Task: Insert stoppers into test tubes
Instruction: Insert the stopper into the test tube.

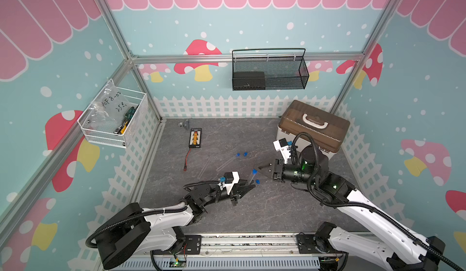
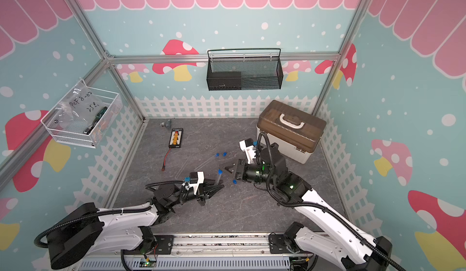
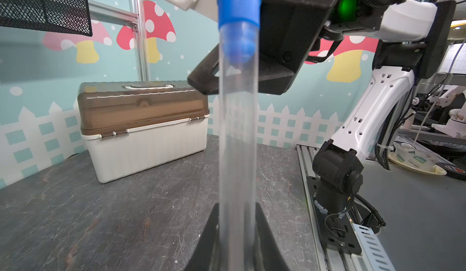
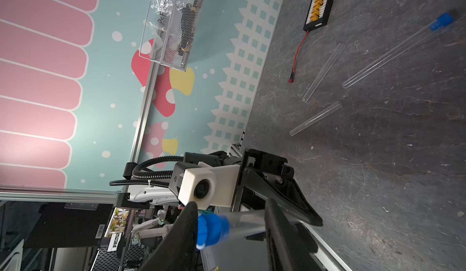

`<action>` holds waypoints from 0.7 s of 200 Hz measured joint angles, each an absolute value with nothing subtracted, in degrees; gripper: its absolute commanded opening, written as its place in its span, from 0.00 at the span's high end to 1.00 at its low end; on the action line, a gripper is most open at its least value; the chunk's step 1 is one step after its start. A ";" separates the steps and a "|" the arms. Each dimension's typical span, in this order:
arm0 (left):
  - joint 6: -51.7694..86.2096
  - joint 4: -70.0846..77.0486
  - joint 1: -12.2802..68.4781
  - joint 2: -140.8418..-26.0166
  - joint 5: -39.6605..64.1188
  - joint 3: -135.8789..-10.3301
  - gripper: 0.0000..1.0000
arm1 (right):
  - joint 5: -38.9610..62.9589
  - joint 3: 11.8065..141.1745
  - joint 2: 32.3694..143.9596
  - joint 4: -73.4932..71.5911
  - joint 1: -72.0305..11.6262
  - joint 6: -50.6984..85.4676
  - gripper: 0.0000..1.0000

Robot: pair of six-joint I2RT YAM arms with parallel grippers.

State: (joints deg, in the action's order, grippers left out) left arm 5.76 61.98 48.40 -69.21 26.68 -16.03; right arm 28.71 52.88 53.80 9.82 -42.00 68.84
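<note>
My left gripper (image 1: 250, 187) (image 3: 238, 221) is shut on the lower end of a clear test tube (image 1: 251, 178) (image 3: 238, 143) and holds it upright. A blue stopper (image 1: 254, 172) (image 3: 239, 7) (image 4: 211, 229) sits in its mouth. My right gripper (image 1: 257, 169) (image 4: 232, 206) is open. It straddles the tube's top, with one finger against the stopper's end and the other across the tube. One loose stopper (image 1: 257, 181) lies beside the held tube and another (image 1: 245, 153) farther back. A lying tube (image 4: 390, 55) has a stopper (image 4: 442, 21) at its mouth. Two bare tubes (image 4: 324, 71) (image 4: 315, 118) lie nearby.
A brown-lidded white toolbox (image 1: 312, 128) stands at the back right, behind my right arm. A black connector board (image 1: 195, 137) with a red wire lies at the back left. A black mesh basket (image 1: 269, 70) and a white wire basket (image 1: 113, 118) hang on the walls.
</note>
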 measured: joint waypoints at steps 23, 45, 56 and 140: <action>5.82 61.98 48.40 -69.06 26.68 -16.03 1.00 | 29.17 51.94 53.80 8.08 -42.00 69.34 0.59; 6.44 62.26 48.31 -69.36 26.63 -16.03 1.00 | 29.21 50.48 53.78 5.34 -41.93 70.32 0.60; 7.01 63.11 48.31 -69.82 26.61 -16.03 1.00 | 29.19 49.76 53.71 3.88 -41.91 70.83 0.61; 8.80 63.77 48.18 -70.96 26.59 -16.05 1.00 | 28.49 46.57 53.15 -1.50 -41.63 71.85 0.65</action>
